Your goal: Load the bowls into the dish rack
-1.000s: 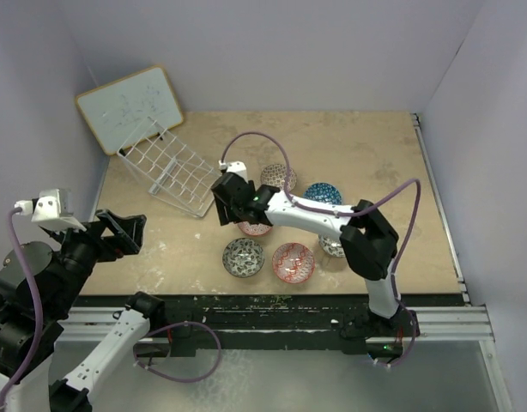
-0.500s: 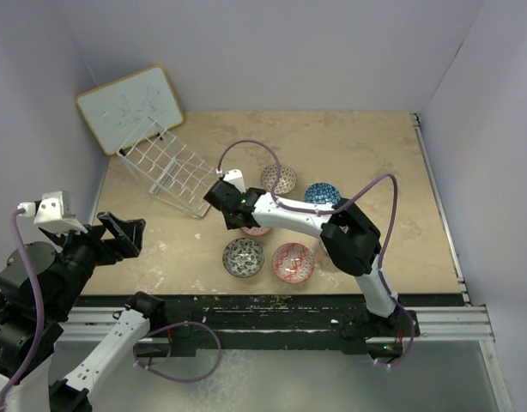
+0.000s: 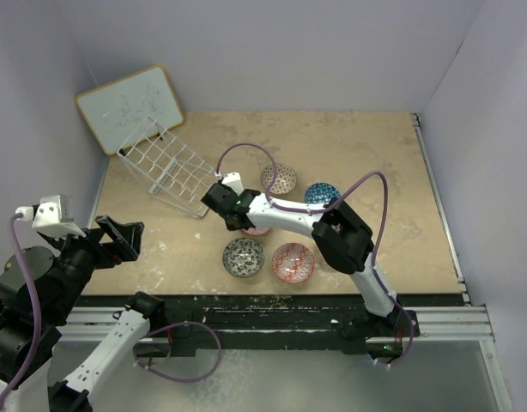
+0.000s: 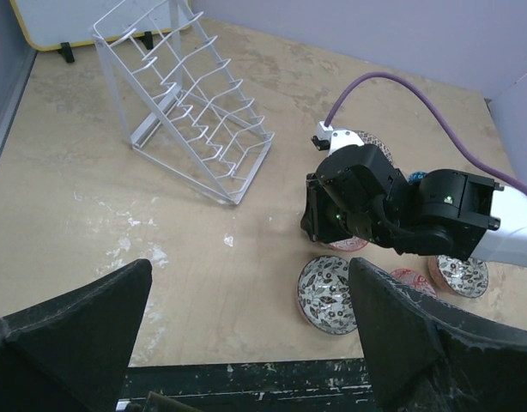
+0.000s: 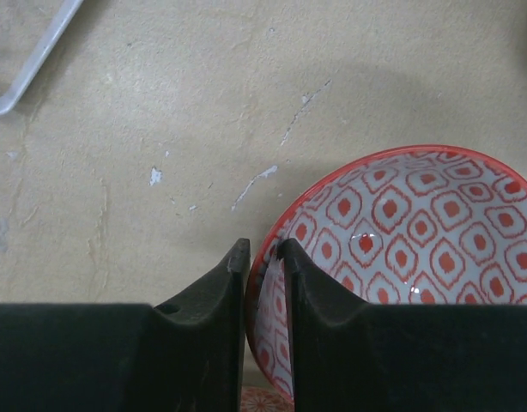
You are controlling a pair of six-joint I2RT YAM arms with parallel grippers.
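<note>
My right gripper (image 3: pixel 232 215) is shut on the left rim of a red-and-white patterned bowl (image 5: pixel 401 223), one finger (image 5: pixel 212 300) outside and the other inside. From above, that bowl (image 3: pixel 257 230) is mostly hidden under the wrist. Near it on the table lie a black-and-white bowl (image 3: pixel 244 257), a second red bowl (image 3: pixel 293 262), a grey-brown bowl (image 3: pixel 279 178) and a blue bowl (image 3: pixel 322 194). The white wire dish rack (image 3: pixel 169 167) stands to the back left, holding nothing. My left gripper (image 4: pixel 251 266) hangs open above the near-left table edge, holding nothing.
A wooden-framed whiteboard (image 3: pixel 129 107) leans in the back left corner behind the rack. White walls close in the table on three sides. The right arm's purple cable (image 3: pixel 246 150) loops over the bowls. A corner of the rack (image 5: pixel 32 60) shows in the right wrist view.
The right gripper's fingers have closed onto the red bowl's rim, and its wrist has sunk slightly toward the table. The left arm has barely moved.
</note>
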